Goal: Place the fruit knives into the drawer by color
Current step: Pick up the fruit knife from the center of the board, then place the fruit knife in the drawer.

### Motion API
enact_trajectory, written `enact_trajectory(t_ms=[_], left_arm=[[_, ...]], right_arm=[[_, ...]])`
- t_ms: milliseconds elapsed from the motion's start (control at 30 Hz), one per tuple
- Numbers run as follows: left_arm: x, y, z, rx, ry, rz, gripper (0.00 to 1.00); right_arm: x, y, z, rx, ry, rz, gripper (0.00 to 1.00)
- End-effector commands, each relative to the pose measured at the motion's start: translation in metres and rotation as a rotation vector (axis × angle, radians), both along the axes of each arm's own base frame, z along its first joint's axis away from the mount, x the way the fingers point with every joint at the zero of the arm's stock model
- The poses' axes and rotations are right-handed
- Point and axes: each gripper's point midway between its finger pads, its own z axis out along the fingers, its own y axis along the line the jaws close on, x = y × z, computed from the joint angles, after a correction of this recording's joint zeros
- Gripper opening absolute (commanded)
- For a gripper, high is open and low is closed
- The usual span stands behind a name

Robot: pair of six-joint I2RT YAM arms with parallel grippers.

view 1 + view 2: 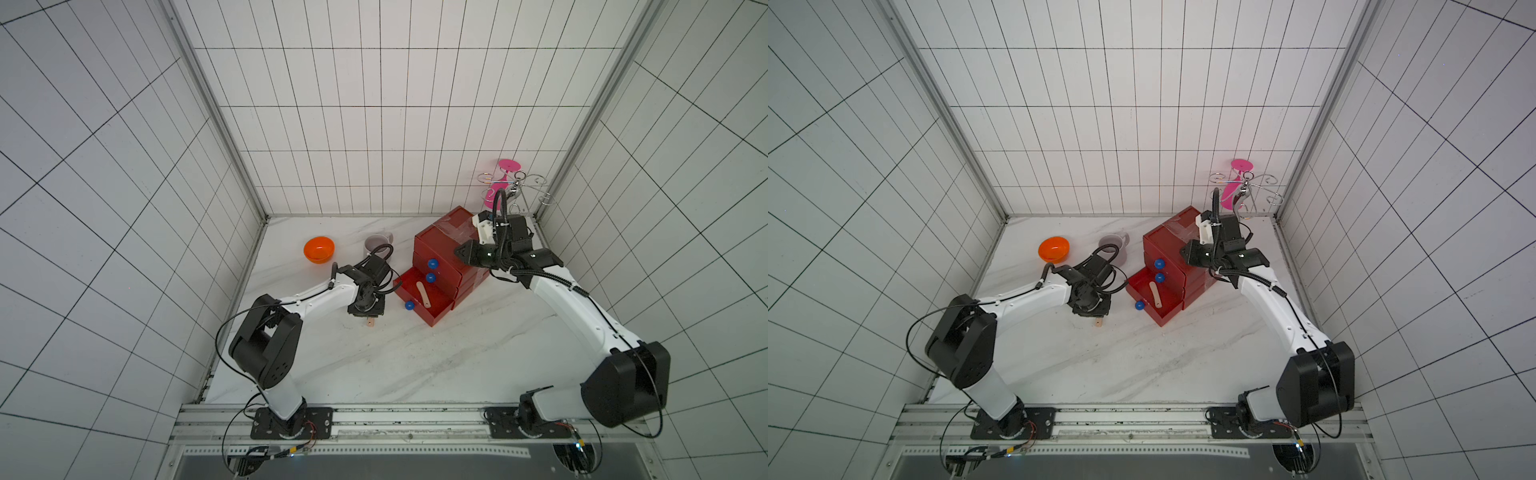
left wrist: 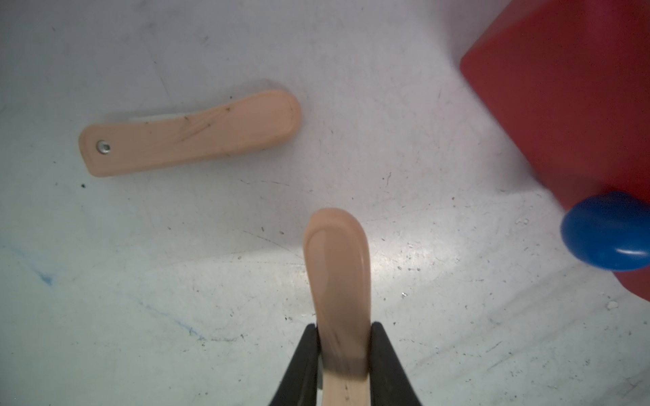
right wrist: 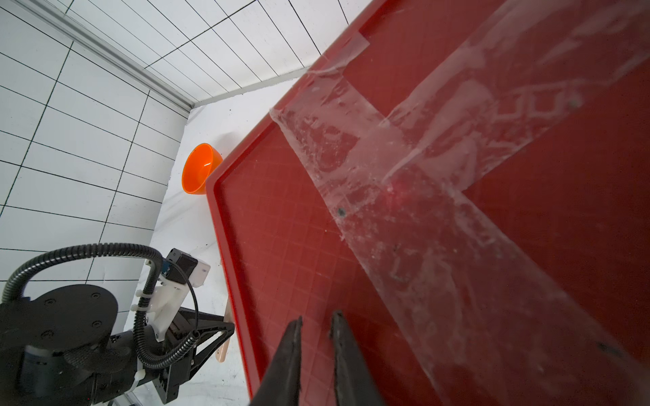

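left claw [image 2: 344, 327] holds a peach knife [image 2: 336, 267] near the open drawer [image 1: 409, 281].
i lift over its front, then drop beside the matching knife [image 1: 424, 294]; right claw [image 3: 318, 316] narrow, empty.

Orange bowl [image 1: 318, 249] nr mauve mug [image 1: 376, 242]; pink glass [image 1: 508, 165] on wire rack [image 1: 516, 185], far corner.

- Drawer unit: red plastic chest of three stacked drawers [image 1: 442, 243] with blue ball knobs [image 1: 432, 263] and clear tape [image 3: 387, 158] crossed over its top. It stands upright at the back right of the white marble tabletop [image 1: 374, 365].
- The bottom drawer [image 1: 434, 318] stands well out; the two above sit much further in.
- A peach-pink folded plastic fruit knife [image 1: 424, 293] lies flat inside the bottom drawer.
- The second peach-pink knife [image 2: 336, 263] is pinched in the left hand [image 2: 344, 337], rounded end sticking out.
- The third peach-pink knife [image 2: 190, 133] lies flat on the tabletop, rivet at one end, apart from the held one.
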Motion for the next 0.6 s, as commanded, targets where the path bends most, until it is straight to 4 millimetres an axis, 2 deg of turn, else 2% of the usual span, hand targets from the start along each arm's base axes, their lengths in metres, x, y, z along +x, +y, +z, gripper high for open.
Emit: enact_trajectory(t_ms=[0,267,567], left_arm=[[0.008,-0.013,0.026,-0.091,-0.048,0.022,0.22],[0.016,-0.035,0.057,-0.219,-0.086,0.019,0.23],[0.023,-0.059,0.077,-0.337,-0.100,0.015,0.23]], right_arm=[[-0.108,-0.026,-0.130,-0.181,0.616,0.004,0.20],[-0.108,-0.026,-0.128,-0.179,0.615,0.000,0.20],[-0.109,-0.027,-0.127,-0.180,0.614,0.000,0.20]])
